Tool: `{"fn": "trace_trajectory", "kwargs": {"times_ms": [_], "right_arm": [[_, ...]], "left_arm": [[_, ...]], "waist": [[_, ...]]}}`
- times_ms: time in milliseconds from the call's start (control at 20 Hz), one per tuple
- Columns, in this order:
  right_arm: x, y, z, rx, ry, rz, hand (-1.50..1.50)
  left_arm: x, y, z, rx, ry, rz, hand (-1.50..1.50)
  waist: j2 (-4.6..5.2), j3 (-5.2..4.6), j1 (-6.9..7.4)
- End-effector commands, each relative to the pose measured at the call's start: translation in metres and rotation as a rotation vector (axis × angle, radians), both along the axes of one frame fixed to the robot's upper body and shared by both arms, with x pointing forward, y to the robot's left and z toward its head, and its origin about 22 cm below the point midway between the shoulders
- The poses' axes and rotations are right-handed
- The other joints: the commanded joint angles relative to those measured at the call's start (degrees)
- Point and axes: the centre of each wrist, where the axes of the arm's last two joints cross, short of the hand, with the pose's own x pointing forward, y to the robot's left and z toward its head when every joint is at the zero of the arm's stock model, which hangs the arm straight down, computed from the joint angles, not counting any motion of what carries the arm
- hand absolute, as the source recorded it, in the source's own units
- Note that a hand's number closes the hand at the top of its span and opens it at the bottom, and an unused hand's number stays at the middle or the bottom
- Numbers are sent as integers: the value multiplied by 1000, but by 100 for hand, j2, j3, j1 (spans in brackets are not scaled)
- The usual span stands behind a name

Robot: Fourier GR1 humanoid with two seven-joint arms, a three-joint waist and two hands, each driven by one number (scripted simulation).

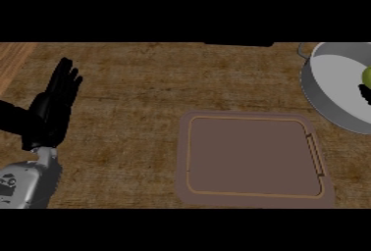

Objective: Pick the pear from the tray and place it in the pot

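The brown tray lies at the middle right of the counter with nothing on it. A grey pot stands at the upper right, cut off by the view's edge. A sliver of the green pear shows inside the pot at the right edge. Just below the pear, a small black part of my right hand pokes in over the pot; the rest of it is out of view. My left hand rests open at the far left, fingers straight and pointing up, holding nothing.
The wooden counter runs all round the tray. A lighter wooden strip shows at the upper left corner. My left forearm comes in from the lower left.
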Motion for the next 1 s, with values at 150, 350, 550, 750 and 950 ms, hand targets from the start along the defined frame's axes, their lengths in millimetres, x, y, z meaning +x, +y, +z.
{"fn": "trace_trajectory", "kwargs": {"times_ms": [150, 350, 550, 750, 950], "right_arm": [[14, 1, -18, 88, 161, -40, 150], [14, 15, -45, 175, 271, 37, -150], [10, 3, -38, 298, 306, 161, -150], [18, 12, -36, 543, 192, 249, -150], [9, -20, -3, 698, 136, 263, -150]], "left_arm": [[-1, 2, 5, 1, -14, -4, 0], [7, -3, 9, -1, -10, -16, 0], [7, 1, 9, -15, -11, -3, 0], [-2, -9, -1, -4, 6, -25, 0], [1, -3, 1, 6, -14, 13, 0]], "waist": [[33, 8, 99], [70, 17, 86], [70, 23, 76], [50, 34, 86], [42, 24, 21]]}}
